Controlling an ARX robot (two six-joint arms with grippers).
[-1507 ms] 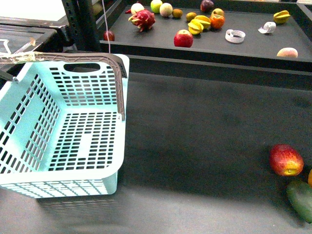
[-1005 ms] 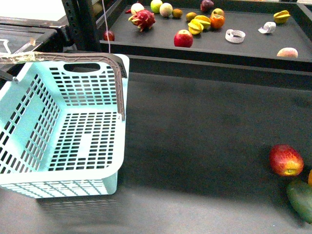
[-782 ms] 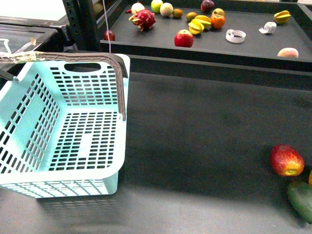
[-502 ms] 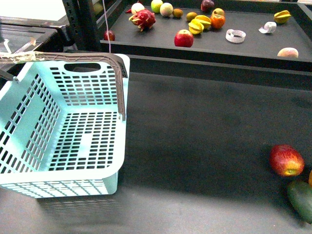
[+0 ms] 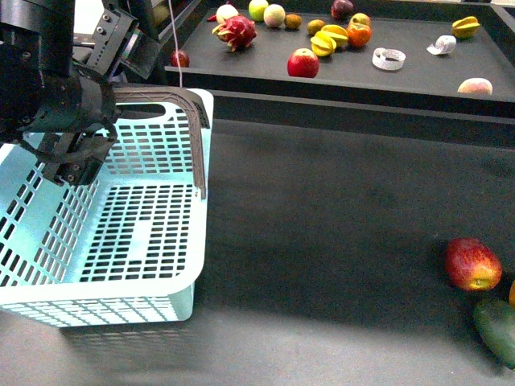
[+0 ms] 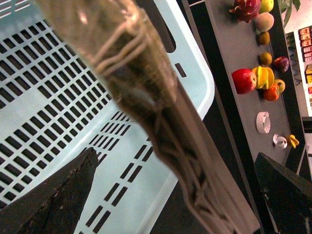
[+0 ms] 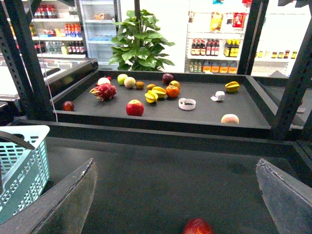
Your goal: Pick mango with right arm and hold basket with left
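Near right: dark green fruit [image 5: 497,328] and red-yellow fruit [image 5: 472,264] on table [image 5: 338,225]. Mango [image 5: 512,293] only orange sliver at frame edge between them. Right gripper [image 7: 175,163] jaws spread wide, nothing between. Near left: basket [image 5: 161,281], handle [image 5: 197,153] along far rim. Left gripper [image 6: 174,153] jaws apart, straddling taped handle, contact unclear. Far: shelf [image 5: 418,76] with assorted fruit.

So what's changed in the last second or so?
The left gripper has come into the front view from the upper left and sits, jaws open, astride the handle of the basket, not yet gripping. The basket and the red-and-yellow fruit have not moved.
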